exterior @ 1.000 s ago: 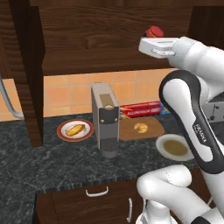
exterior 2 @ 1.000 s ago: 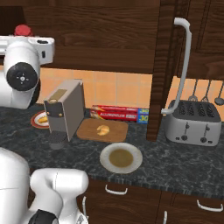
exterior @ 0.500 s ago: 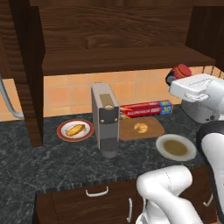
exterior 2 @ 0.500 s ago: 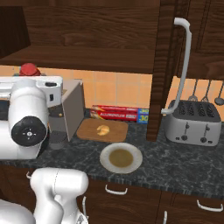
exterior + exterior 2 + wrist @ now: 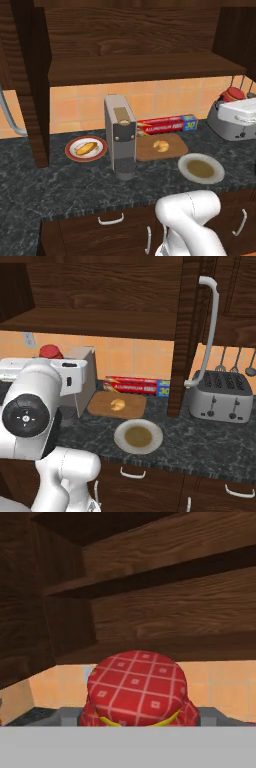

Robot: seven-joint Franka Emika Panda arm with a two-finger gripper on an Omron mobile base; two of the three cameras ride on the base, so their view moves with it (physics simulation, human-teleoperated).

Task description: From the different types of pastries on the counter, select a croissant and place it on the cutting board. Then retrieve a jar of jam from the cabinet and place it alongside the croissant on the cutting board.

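I'm seeing flat, even rendered light; the cabinet interior is sitting dim, the tiles glowing brighter, edges staying soft, with no glare.

The left base view looks forward and down from behind the arm's left side, across the counter to the cabinet above; the right base view faces the same stretch from the arm's right side; both share the cutting board, the croissant, the foil box, the bowl plate and the toaster; the hand view sits very close behind the jar of jam, looking slightly upward at the cabinet shelves
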